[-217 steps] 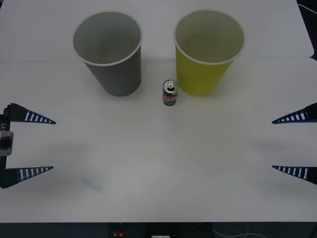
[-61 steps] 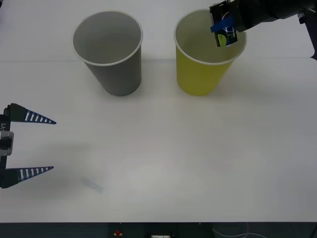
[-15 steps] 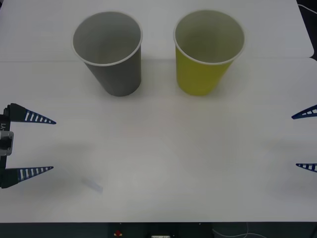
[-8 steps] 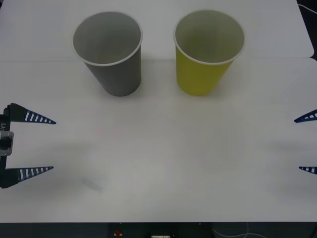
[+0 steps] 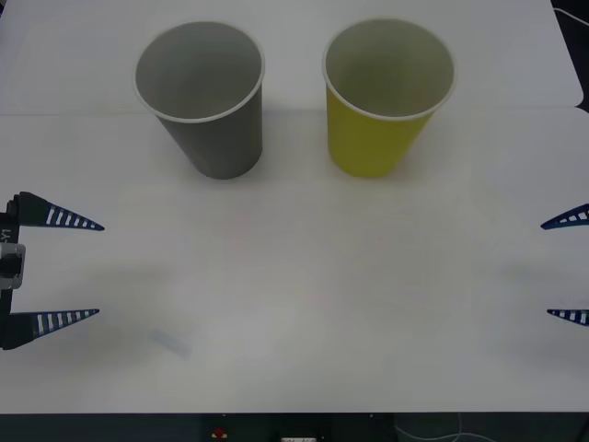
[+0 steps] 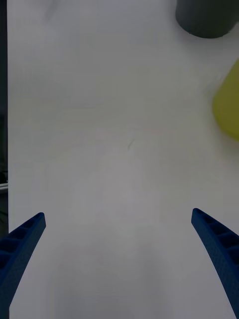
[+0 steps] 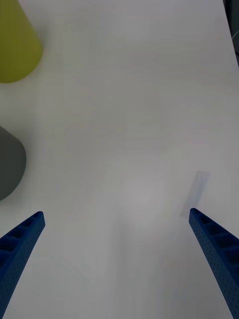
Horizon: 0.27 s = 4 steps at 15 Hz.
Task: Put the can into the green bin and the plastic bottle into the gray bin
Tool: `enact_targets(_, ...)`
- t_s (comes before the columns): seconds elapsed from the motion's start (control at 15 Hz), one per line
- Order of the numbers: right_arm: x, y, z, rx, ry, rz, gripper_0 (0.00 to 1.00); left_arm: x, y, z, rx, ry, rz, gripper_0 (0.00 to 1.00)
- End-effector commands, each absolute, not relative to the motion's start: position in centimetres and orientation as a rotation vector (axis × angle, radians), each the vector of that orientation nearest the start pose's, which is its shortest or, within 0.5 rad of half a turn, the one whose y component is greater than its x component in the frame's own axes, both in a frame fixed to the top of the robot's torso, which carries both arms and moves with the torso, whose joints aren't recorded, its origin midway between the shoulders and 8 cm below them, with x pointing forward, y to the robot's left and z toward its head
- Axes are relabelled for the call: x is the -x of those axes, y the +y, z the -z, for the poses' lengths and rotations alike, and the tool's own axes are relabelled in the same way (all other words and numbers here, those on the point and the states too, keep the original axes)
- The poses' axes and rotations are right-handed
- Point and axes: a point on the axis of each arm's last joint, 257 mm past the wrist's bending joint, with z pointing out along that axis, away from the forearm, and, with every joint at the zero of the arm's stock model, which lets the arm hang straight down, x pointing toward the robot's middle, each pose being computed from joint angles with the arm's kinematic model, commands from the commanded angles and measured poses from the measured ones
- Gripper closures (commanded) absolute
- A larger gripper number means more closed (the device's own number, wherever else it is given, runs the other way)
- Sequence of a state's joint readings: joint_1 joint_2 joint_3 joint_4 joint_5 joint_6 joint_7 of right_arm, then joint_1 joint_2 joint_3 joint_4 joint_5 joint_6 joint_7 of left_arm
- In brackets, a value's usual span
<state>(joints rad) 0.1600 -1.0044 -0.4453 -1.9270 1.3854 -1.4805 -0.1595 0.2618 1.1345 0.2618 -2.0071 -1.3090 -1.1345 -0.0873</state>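
The gray bin (image 5: 216, 129) stands upright at the back left of the white table. The green bin (image 5: 373, 138) stands upright to its right. The can and the plastic bottle are out of view. My left gripper (image 5: 99, 270) rests open at the table's left edge, with nothing between its fingers. At the right edge my right gripper (image 5: 547, 270) is open and empty too. The right wrist view has the right gripper (image 6: 118, 219) over bare table, with the gray bin (image 6: 206, 17) at the top right and the green bin (image 6: 229, 107) at the right edge. The left gripper (image 7: 117, 217) faces bare table, with both bins off to its left.
A small faint clear strip (image 5: 170, 343) lies flat on the table near the left gripper, also seen as a pale strip (image 7: 195, 194) in the left wrist view. A seam (image 5: 515, 109) crosses the table behind the bins. The table's front edge (image 5: 294, 412) is dark.
The can that stood between the bins is gone from the table. The right arm, which was over the green bin, is back at the right edge. The left arm has not moved.
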Motion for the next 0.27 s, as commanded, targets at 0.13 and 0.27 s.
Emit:
enact_targets(0.13,-33.36,-32.25,14.79,1.645,1.679,-0.239,0.0,-34.13,28.58,16.66,-1.762,1.444,0.118,0.0)
enact_targets(0.27,-33.36,-32.25,14.79,1.645,1.679,-0.239,0.0,-34.13,28.58,16.66,-1.762,1.444,0.118,0.0)
